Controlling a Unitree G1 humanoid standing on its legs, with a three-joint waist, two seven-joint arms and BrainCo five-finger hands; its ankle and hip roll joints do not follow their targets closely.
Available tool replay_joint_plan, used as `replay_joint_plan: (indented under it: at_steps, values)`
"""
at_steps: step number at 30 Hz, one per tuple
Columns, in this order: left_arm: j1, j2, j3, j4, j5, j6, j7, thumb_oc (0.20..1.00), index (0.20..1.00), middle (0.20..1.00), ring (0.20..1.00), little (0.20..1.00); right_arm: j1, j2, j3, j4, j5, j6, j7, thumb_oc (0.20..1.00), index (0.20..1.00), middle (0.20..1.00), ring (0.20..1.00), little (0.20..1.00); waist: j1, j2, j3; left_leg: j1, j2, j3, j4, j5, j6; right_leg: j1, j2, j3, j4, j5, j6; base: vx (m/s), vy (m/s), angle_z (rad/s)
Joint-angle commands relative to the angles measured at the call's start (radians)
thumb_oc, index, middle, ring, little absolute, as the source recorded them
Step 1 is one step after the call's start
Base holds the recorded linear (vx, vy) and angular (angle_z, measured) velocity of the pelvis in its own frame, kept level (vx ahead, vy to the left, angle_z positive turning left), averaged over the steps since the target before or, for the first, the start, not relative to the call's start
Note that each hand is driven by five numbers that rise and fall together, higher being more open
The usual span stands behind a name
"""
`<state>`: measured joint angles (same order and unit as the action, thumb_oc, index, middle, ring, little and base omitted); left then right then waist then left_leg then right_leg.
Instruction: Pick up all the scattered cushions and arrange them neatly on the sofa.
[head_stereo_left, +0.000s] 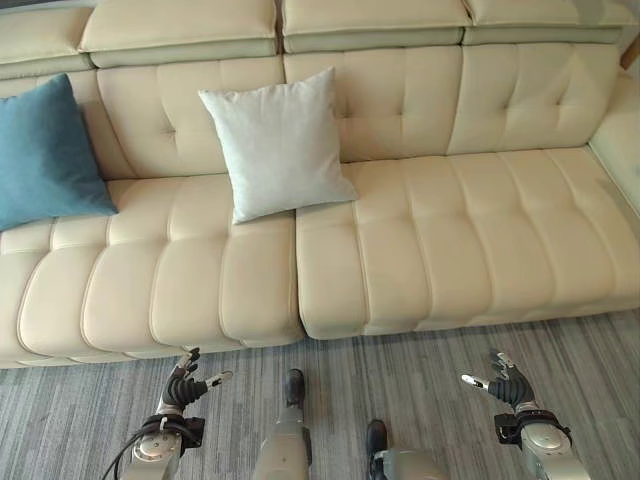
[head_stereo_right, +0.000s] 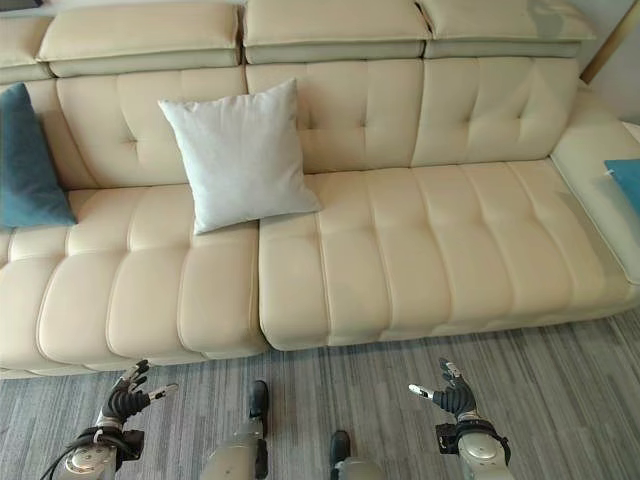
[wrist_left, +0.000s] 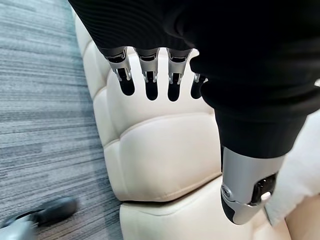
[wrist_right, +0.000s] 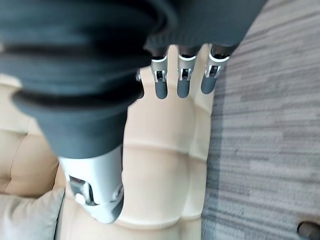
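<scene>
I stand facing a long cream sofa (head_stereo_left: 400, 240) with tufted seat and back cushions, my feet on a grey striped carpet (head_stereo_left: 420, 370). A pale grey-white cushion (head_stereo_left: 275, 142) leans upright against the sofa back, a little left of the middle, its lower edge resting on the seat across the seam between two seat sections. A blue cushion (head_stereo_left: 45, 155) leans against the back at the far left end of the sofa, well apart from the pale one. At the far right, on the sofa's side section, the edge of another blue cushion (head_stereo_right: 625, 180) lies flat. My left hand (head_stereo_left: 185, 388) hangs low over the carpet in front of the sofa's front edge, fingers loosely extended and thumb spread, holding nothing; from its wrist I see those fingers (wrist_left: 150, 80) straight with the sofa's front edge past them. My right hand (head_stereo_left: 508, 380) hangs likewise over the carpet on the right, fingers relaxed and apart, empty, with its fingers (wrist_right: 182, 80) straight above the sofa seat edge.
</scene>
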<state>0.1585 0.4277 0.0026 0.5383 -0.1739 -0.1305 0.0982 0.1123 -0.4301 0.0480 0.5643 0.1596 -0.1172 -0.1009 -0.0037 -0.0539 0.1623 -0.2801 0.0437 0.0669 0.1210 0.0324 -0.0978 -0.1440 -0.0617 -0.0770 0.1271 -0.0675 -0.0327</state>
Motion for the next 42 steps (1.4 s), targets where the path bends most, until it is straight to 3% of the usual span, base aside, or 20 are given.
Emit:
replay_joint_plan:
  at_steps: [1, 5, 12, 14, 17, 19, 23, 24, 26, 27, 28, 30, 31, 32, 33, 34, 37, 38, 39, 42]
  values:
    - [-0.04, 0.038, 0.034, 0.001, 0.028, -0.04, 0.007, 1.0, 1.0, 1.0, 1.0, 1.0, -0.028, -0.02, -0.021, -0.051, 0.002, -0.024, -0.004, 1.0, 1.0, 1.0, 1.0, 1.0, -0.012, -0.026, -0.018, 0.087, -0.053, -0.028, 0.023, -0.096, 0.036, 0.026, 0.017, 0.033, -0.113, 0.037, 0.122, -0.06, 0.039, -0.02]
    - [-0.052, 0.036, 0.001, 0.024, 0.058, -0.029, 0.01, 1.0, 1.0, 1.0, 1.0, 1.0, -0.018, -0.015, -0.026, -0.029, -0.003, -0.016, -0.005, 1.0, 1.0, 1.0, 1.0, 1.0, -0.04, -0.013, -0.056, 0.163, -0.036, -0.008, -0.085, -0.073, 0.04, 0.038, 0.033, 0.024, -0.126, 0.037, 0.124, 0.01, 0.069, 0.08]
    - [-0.06, 0.039, -0.029, -0.015, 0.085, -0.012, -0.004, 1.0, 1.0, 1.0, 1.0, 1.0, -0.001, 0.014, -0.034, -0.013, 0.015, -0.005, -0.006, 1.0, 1.0, 1.0, 1.0, 1.0, -0.06, -0.019, -0.056, 0.198, -0.047, -0.003, -0.109, -0.086, 0.063, 0.035, 0.043, 0.074, -0.113, 0.049, 0.127, -0.03, 0.06, -0.15]
    - [-0.065, 0.041, -0.032, -0.031, 0.089, -0.01, -0.006, 1.0, 1.0, 1.0, 1.0, 1.0, -0.006, 0.03, -0.038, -0.013, 0.033, -0.007, -0.009, 1.0, 1.0, 1.0, 1.0, 1.0, -0.07, -0.021, -0.049, 0.198, -0.047, 0.022, -0.1, -0.096, 0.073, 0.013, 0.053, 0.1, -0.092, 0.057, 0.131, -0.1, 0.059, -0.69]
    - [-0.07, 0.041, -0.029, -0.05, 0.08, -0.008, -0.003, 1.0, 1.0, 1.0, 1.0, 1.0, -0.023, 0.045, -0.029, -0.027, 0.033, -0.006, -0.014, 1.0, 1.0, 1.0, 1.0, 1.0, -0.08, -0.026, -0.031, 0.209, -0.032, 0.119, -0.094, -0.111, 0.087, -0.04, 0.069, 0.129, -0.053, 0.079, 0.152, -0.11, 0.034, -0.84]
    - [-0.062, 0.04, -0.018, -0.063, 0.073, -0.007, -0.001, 1.0, 1.0, 1.0, 1.0, 1.0, -0.029, 0.051, -0.02, -0.046, 0.022, -0.003, -0.015, 1.0, 1.0, 1.0, 1.0, 1.0, -0.074, -0.029, -0.028, 0.216, -0.013, 0.188, -0.095, -0.112, 0.086, -0.07, 0.052, 0.072, -0.042, 0.096, 0.16, -0.06, -0.046, -1.96]
    - [-0.034, 0.038, -0.004, -0.08, 0.075, 0.001, -0.004, 1.0, 1.0, 1.0, 1.0, 1.0, -0.039, 0.054, -0.001, -0.079, 0.0, 0.0, -0.022, 1.0, 1.0, 1.0, 1.0, 1.0, -0.042, -0.006, -0.025, 0.27, 0.053, 0.319, -0.097, -0.134, 0.062, -0.059, -0.048, -0.245, 0.003, 0.039, 0.15, 0.01, -0.108, -1.93]
    - [-0.032, 0.032, -0.008, -0.082, 0.079, 0.002, -0.007, 1.0, 1.0, 1.0, 1.0, 1.0, -0.039, 0.052, 0.005, -0.092, -0.008, 0.0, -0.021, 1.0, 1.0, 1.0, 1.0, 1.0, -0.046, -0.006, -0.03, 0.281, 0.063, 0.351, -0.094, -0.133, 0.057, -0.052, -0.06, -0.277, 0.002, 0.034, 0.148, 0.07, -0.157, -2.04]
    - [-0.033, 0.023, -0.017, -0.078, 0.083, 0.003, -0.018, 1.0, 1.0, 1.0, 1.0, 1.0, -0.023, 0.049, 0.002, -0.112, -0.013, 0.004, -0.018, 1.0, 1.0, 1.0, 1.0, 1.0, -0.061, -0.01, -0.039, 0.306, 0.067, 0.388, -0.075, -0.152, 0.054, -0.062, -0.06, -0.243, 0.022, 0.022, 0.145, 0.15, -0.197, -1.42]
    - [-0.047, 0.016, -0.035, -0.076, 0.086, -0.001, -0.025, 1.0, 1.0, 1.0, 1.0, 1.0, -0.012, 0.044, -0.002, -0.119, -0.005, -0.001, -0.017, 1.0, 1.0, 1.0, 1.0, 1.0, -0.083, -0.01, -0.035, 0.303, 0.089, 0.402, 0.019, -0.179, 0.047, -0.057, -0.055, -0.208, 0.029, 0.007, 0.135, 0.2, -0.305, -0.78]
    - [-0.061, 0.004, -0.058, -0.077, 0.081, -0.001, -0.026, 1.0, 1.0, 1.0, 1.0, 1.0, -0.014, 0.026, 0.004, -0.127, -0.01, 0.001, -0.019, 1.0, 1.0, 1.0, 1.0, 1.0, -0.091, -0.009, -0.021, 0.276, 0.139, 0.401, 0.156, -0.181, 0.04, -0.038, -0.047, -0.188, 0.032, -0.013, 0.112, 0.2, -0.313, -0.69]
    - [-0.068, -0.001, -0.066, -0.076, 0.075, -0.005, -0.023, 1.0, 1.0, 1.0, 1.0, 1.0, -0.023, 0.013, 0.009, -0.129, -0.011, 0.0, -0.022, 1.0, 1.0, 1.0, 1.0, 1.0, -0.088, -0.003, -0.012, 0.259, 0.165, 0.383, 0.233, -0.17, 0.03, -0.024, -0.031, -0.177, 0.031, -0.023, 0.097, 0.17, -0.186, -0.59]
    - [-0.072, -0.011, -0.08, -0.074, 0.057, -0.012, -0.012, 1.0, 1.0, 1.0, 1.0, 1.0, -0.037, 0.003, 0.02, -0.15, -0.005, 0.005, -0.022, 1.0, 1.0, 1.0, 1.0, 1.0, -0.073, 0.001, -0.004, 0.216, 0.167, 0.313, 0.313, -0.129, 0.027, 0.009, -0.009, -0.151, 0.022, -0.038, 0.084, 0.19, -0.158, -0.65]
    - [-0.073, -0.011, -0.08, -0.074, 0.057, -0.013, -0.012, 1.0, 1.0, 1.0, 1.0, 1.0, -0.036, 0.003, 0.019, -0.152, -0.004, 0.006, -0.022, 1.0, 1.0, 1.0, 1.0, 1.0, -0.074, 0.002, -0.004, 0.215, 0.169, 0.312, 0.316, -0.13, 0.026, 0.009, -0.008, -0.152, 0.022, -0.039, 0.084, 0.24, -0.124, -1.06]
    - [-0.061, -0.027, -0.086, -0.076, 0.045, -0.017, -0.005, 1.0, 1.0, 1.0, 1.0, 1.0, -0.042, -0.003, 0.031, -0.166, -0.002, 0.005, -0.017, 1.0, 1.0, 1.0, 1.0, 1.0, -0.044, -0.012, 0.002, 0.122, 0.086, 0.231, 0.311, -0.144, 0.054, 0.036, -0.01, -0.111, -0.003, -0.02, 0.084, 0.1, -0.028, -1.05]
    - [-0.061, -0.027, -0.086, -0.076, 0.045, -0.017, -0.005, 1.0, 1.0, 1.0, 1.0, 1.0, -0.042, -0.003, 0.031, -0.167, -0.002, 0.005, -0.017, 1.0, 1.0, 1.0, 1.0, 1.0, -0.044, -0.012, 0.001, 0.122, 0.086, 0.232, 0.311, -0.144, 0.055, 0.036, -0.011, -0.111, -0.003, -0.02, 0.084, 0.19, -0.02, -1.37]
    - [-0.052, -0.039, -0.087, -0.079, 0.041, -0.02, -0.002, 1.0, 1.0, 1.0, 1.0, 1.0, -0.046, -0.01, 0.04, -0.171, -0.008, 0.005, -0.015, 1.0, 1.0, 1.0, 1.0, 1.0, -0.005, -0.013, 0.006, 0.043, 0.058, 0.179, 0.23, -0.12, 0.052, 0.08, -0.001, -0.056, -0.031, -0.032, 0.093, 0.28, 0.016, -1.13]
    - [-0.05, -0.04, -0.088, -0.079, 0.042, -0.02, 0.002, 1.0, 1.0, 1.0, 1.0, 1.0, -0.052, -0.015, 0.044, -0.171, -0.006, 0.003, -0.02, 1.0, 1.0, 1.0, 1.0, 1.0, 0.011, -0.011, 0.009, 0.005, 0.042, 0.152, 0.186, -0.077, 0.047, 0.098, 0.011, -0.038, -0.045, -0.035, 0.092, 0.33, 0.007, -0.7]
    - [-0.048, -0.046, -0.091, -0.08, 0.038, -0.016, 0.004, 1.0, 1.0, 1.0, 1.0, 1.0, -0.051, -0.012, 0.045, -0.164, -0.004, 0.001, -0.028, 1.0, 1.0, 1.0, 1.0, 1.0, 0.043, 0.001, 0.019, -0.037, 0.016, 0.094, 0.094, 0.001, 0.029, 0.143, 0.04, -0.013, -0.055, -0.054, 0.089, 0.47, 0.017, -0.72]
    - [-0.051, -0.056, -0.09, -0.071, 0.028, -0.014, 0.006, 1.0, 1.0, 1.0, 1.0, 1.0, -0.044, -0.002, 0.037, -0.157, 0.01, -0.004, -0.027, 1.0, 1.0, 1.0, 1.0, 1.0, 0.063, 0.014, 0.012, -0.06, -0.002, 0.076, -0.034, 0.057, 0.021, 0.196, 0.065, 0.015, -0.072, -0.086, 0.088, 0.32, 0.021, -0.73]
